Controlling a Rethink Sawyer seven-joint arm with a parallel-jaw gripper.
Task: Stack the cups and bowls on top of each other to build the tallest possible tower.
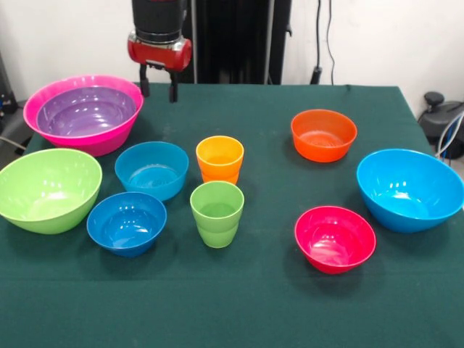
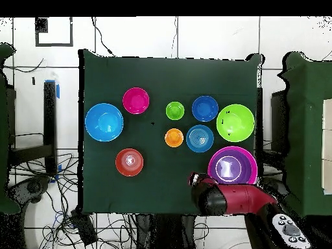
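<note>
Green table cloth [image 1: 254, 304], front view, left to right. Far left rear: big pink bowl [image 1: 109, 141] with the purple bowl [image 1: 85, 112] nested inside it; nothing else in either. This pair is the only stack so far. In front of it, lime green bowl [image 1: 48, 190], empty, upright. Next, teal bowl [image 1: 151, 170] and, nearer the camera, dark blue bowl [image 1: 127, 222], both empty, standing apart.

Centre: orange cup [image 1: 220, 159] behind, green cup [image 1: 217, 213] in front, rims just beside each other, both upright and empty.

Right half: orange bowl [image 1: 323, 135] at the rear, red-pink bowl [image 1: 335, 238] in front, sky blue bowl [image 1: 410, 190] furthest right. All empty, well apart.

Gripper [image 1: 159, 89] hangs above the table's far edge, just right of the pink bowl's rim, holding nothing; its two black fingers stand apart. Pink-and-purple pair is the nearest item; the cups lie well apart from it, toward the camera.

Count: eight bowls, two cups, ten pieces. Overhead view agrees, with the gripper [image 2: 194, 178] beside the nested pair
</note>
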